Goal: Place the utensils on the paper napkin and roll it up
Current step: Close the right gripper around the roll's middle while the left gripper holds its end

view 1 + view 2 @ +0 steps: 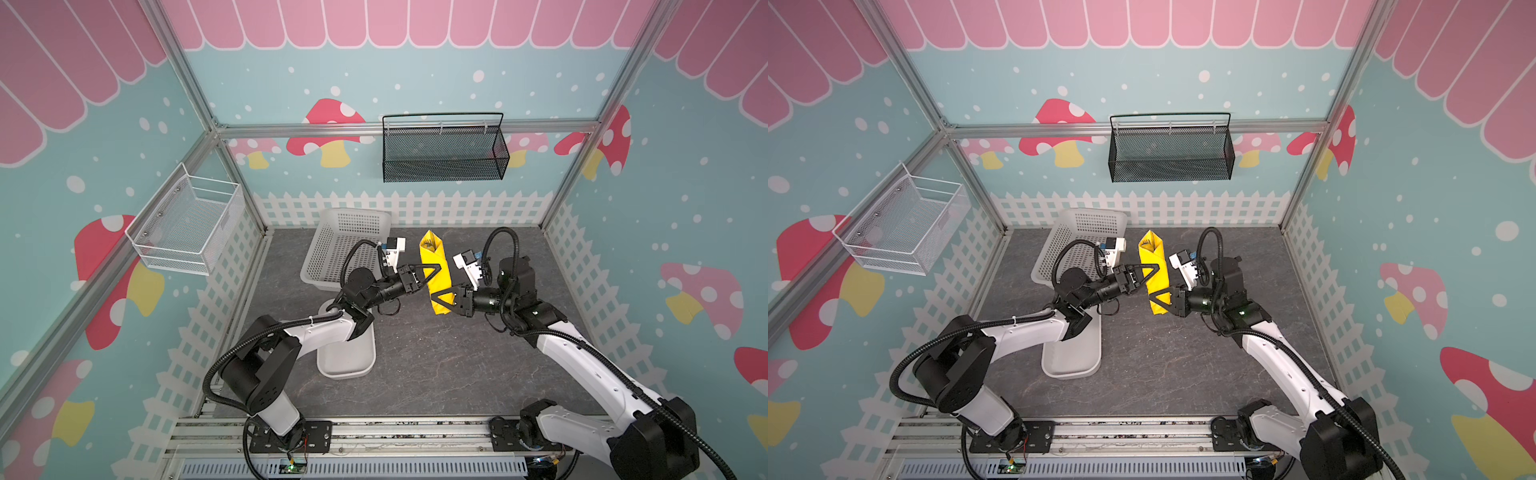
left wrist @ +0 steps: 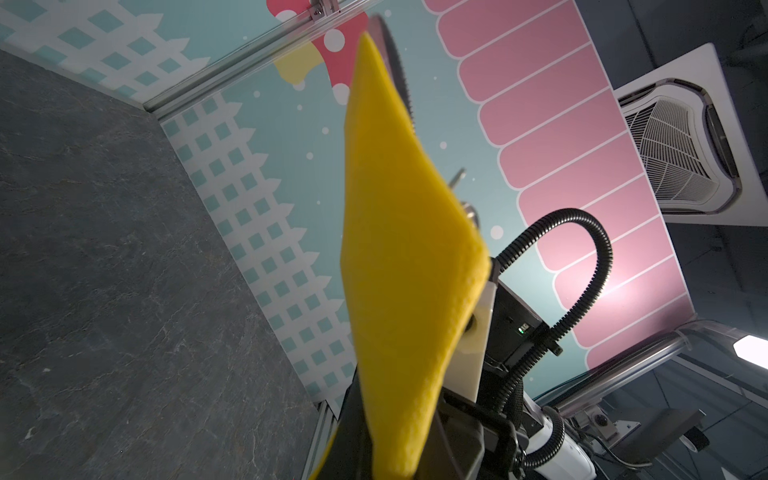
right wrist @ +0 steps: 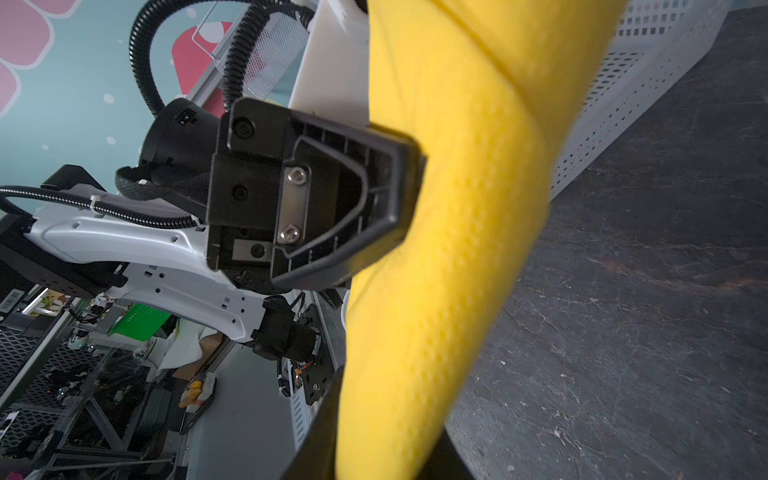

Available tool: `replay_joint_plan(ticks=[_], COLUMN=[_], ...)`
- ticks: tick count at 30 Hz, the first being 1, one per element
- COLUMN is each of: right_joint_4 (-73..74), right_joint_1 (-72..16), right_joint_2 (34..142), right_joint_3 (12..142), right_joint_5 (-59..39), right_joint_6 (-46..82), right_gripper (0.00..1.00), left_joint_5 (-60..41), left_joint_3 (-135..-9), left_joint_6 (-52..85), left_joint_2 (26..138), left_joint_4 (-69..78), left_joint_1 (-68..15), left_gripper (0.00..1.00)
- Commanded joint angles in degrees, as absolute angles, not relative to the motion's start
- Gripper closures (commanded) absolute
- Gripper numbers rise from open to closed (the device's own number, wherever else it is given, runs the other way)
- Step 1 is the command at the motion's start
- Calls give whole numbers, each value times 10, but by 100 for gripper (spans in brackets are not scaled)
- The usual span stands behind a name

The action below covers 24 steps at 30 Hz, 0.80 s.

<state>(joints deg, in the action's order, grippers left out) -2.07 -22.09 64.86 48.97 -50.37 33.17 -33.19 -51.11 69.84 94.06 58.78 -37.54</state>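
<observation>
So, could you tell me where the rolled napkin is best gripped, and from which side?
Across its middle, from a long side: the rolled napkin is slim and gapes at its far end, so pinching across the wrap, as the left gripper does, should keep it closed.

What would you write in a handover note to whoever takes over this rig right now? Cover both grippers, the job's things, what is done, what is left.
Left gripper: shut on the napkin roll's middle.
Right gripper: jaws clasp the roll's near end.
Utensils: wrapped inside, metal peeking out.
Done: utensils loaded, napkin rolled.
Left: probably only to release it without unrolling.
</observation>
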Motion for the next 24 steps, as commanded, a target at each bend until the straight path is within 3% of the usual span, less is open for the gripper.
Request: replay_joint_plan(ticks=[1,7,11,16,24], right_joint_4=[7,51,53,56,84], right_joint_1=[-224,-224,-223,-223,-223], right_joint_2=[643,634,633,633,637], right_joint_3=[483,478,480,480,473], right_joint_5=[-524,-532,-523,-511,-527], right_joint_6=[331,359,364,370,383], right_gripper=[83,89,90,90,90], left_joint_5=[-331,-333,-335,-358,-396], left_joint_3=[-522,-508,-496,-494,-517], left_joint_6=[698,693,692,692,711], left_joint_2=[924,924,923,928,956], left_joint_4=[614,610,612,623,652], left_joint_1=[-375,-373,-373,-373,-375], left_gripper=[89,60,51,45,44])
